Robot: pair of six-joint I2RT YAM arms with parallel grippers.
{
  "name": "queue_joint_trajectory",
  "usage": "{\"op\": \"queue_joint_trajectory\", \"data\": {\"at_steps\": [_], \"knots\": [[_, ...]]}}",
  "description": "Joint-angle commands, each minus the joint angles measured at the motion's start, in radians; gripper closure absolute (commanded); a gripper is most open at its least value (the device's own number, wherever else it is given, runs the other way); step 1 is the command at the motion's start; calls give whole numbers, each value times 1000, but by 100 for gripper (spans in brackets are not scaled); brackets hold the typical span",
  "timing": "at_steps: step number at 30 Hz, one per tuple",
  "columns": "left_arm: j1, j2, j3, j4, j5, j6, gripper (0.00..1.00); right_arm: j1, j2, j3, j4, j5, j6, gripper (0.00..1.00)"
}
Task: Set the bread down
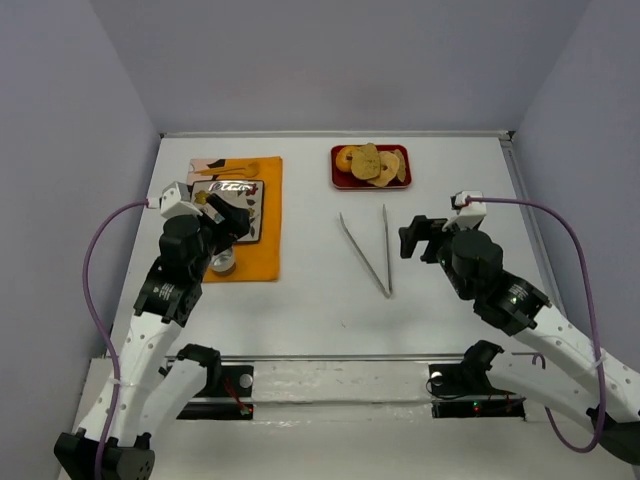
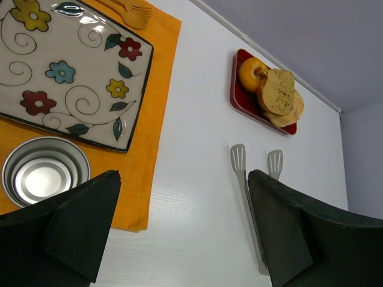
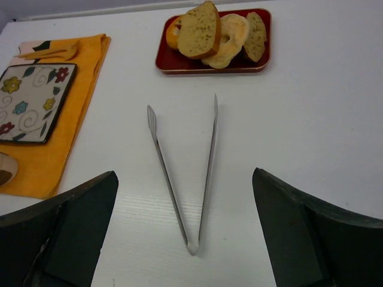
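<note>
The bread (image 1: 366, 160) is a golden-tan slice with browned patches, leaning on other pieces in a red tray (image 1: 370, 183) at the back middle. It also shows in the right wrist view (image 3: 198, 30) and the left wrist view (image 2: 276, 89). A flowered rectangular plate (image 2: 66, 78) lies on an orange cloth (image 1: 258, 250) at the left. My left gripper (image 1: 235, 215) hovers open and empty over the plate's near edge. My right gripper (image 1: 420, 238) is open and empty, right of the metal tongs (image 1: 372, 255) lying on the table.
A ring-shaped piece (image 3: 230, 33) and other pale pieces share the tray. A small metal bowl (image 2: 43, 173) sits on the cloth's near end. A wooden fork (image 2: 128, 15) lies behind the plate. The tongs (image 3: 185, 173) open toward the tray. Walls enclose the table.
</note>
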Motion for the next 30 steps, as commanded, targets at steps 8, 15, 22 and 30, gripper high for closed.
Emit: {"op": "queue_joint_trajectory", "data": {"at_steps": [8,15,22,30], "knots": [[-77,137,41,6,-54,-109,1,-3,5,35,-10,108,20,0],[-361,438,219,29,-166,-169,1,-3,7,64,-117,204,86,0],[-604,853,530,-3,-206,-229,1,-26,-15,104,-259,261,169,0],[-738,1291,1031,-370,-271,-259,1,-45,-64,86,-280,270,181,0]]}}
